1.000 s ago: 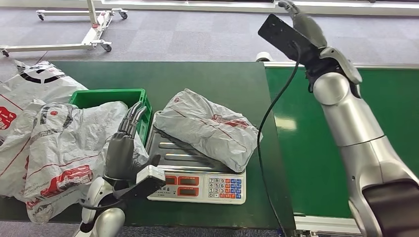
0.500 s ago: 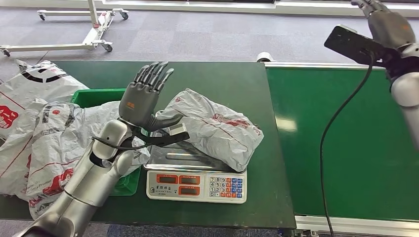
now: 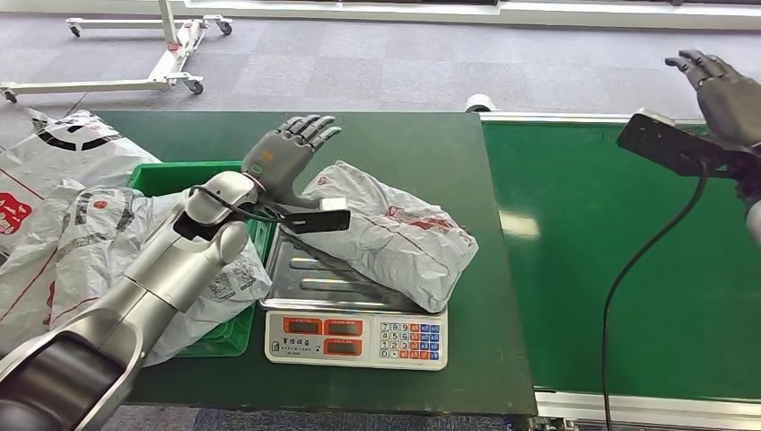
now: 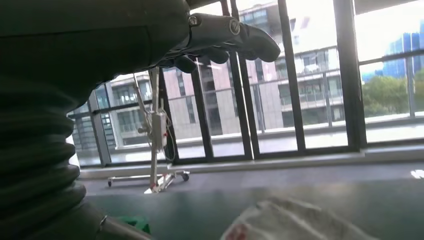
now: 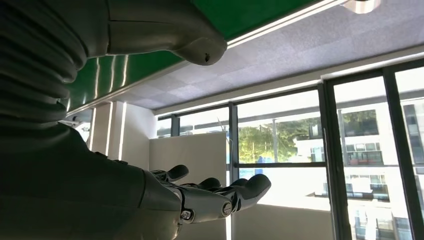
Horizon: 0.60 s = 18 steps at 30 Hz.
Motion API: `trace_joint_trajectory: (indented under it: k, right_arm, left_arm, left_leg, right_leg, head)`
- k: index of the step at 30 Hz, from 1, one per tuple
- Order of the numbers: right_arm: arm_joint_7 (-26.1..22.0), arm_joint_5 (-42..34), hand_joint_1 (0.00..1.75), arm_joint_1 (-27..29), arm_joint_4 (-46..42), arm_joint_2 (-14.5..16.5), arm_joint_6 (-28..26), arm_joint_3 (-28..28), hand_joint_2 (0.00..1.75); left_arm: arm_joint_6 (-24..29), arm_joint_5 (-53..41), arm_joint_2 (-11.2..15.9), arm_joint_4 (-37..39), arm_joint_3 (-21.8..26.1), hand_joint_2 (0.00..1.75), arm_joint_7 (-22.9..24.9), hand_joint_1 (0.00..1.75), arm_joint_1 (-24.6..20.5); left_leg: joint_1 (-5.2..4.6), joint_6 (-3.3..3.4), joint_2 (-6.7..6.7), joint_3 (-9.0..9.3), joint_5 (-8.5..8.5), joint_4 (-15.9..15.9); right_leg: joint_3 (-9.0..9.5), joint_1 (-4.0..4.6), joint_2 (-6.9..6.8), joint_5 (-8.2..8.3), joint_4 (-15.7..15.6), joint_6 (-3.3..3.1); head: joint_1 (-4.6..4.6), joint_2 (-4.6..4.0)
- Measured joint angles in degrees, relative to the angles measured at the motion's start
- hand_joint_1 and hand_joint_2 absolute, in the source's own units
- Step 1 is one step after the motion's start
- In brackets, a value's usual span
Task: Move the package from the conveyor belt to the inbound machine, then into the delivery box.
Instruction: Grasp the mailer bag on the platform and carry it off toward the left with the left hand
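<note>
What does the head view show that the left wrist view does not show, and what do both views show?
Head view alone: the scale with its keypad, the green crate, the conveyor belt, and the right robot hand raised open over the belt. Left wrist view alone: tall windows with buildings outside. Both: the left robot hand held open above the table, the package on the scale, which is blurred at the wrist picture's lower edge, and a white wheeled stand on the floor.
</note>
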Motion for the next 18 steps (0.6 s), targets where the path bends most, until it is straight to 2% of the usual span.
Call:
trace_joint_trajectory:
  k: [4,15,18]
  right_arm:
    - [0.2,-0.02,0.0,1.9,-1.67,-1.55,0.73,-0.81,1.75]
    - [0.3,-0.02,0.0,2.55,-2.44,-2.37,1.04,-1.17,1.75]
    - [0.28,-0.39,0.0,2.75,-2.64,-2.75,1.4,-1.19,1.75]
  left_arm:
    - [-4.32,3.44,0.93,2.96,-2.4,1.75,-1.57,0.0,-0.52]
    - [-5.27,4.44,1.56,5.15,-4.21,1.75,-2.02,0.0,-1.52]
    - [-9.92,7.64,2.05,6.21,-5.56,1.75,-2.94,0.0,-2.37]
  left_leg:
    - [0.0,0.0,0.06,0.0,0.0,-0.01]
    - [0.0,-0.01,0.06,0.0,0.02,-0.01]
    - [0.0,-0.01,0.06,-0.03,0.02,-0.01]
  right_leg:
    - [-0.03,0.01,0.03,0.0,0.0,0.0]
    - [-0.03,0.01,0.04,0.01,0.01,-0.01]
    - [-0.03,0.0,0.04,0.01,0.01,-0.01]
  head:
    - [0.01,0.0]
    - [0.01,0.0]
    - [0.01,0.0]
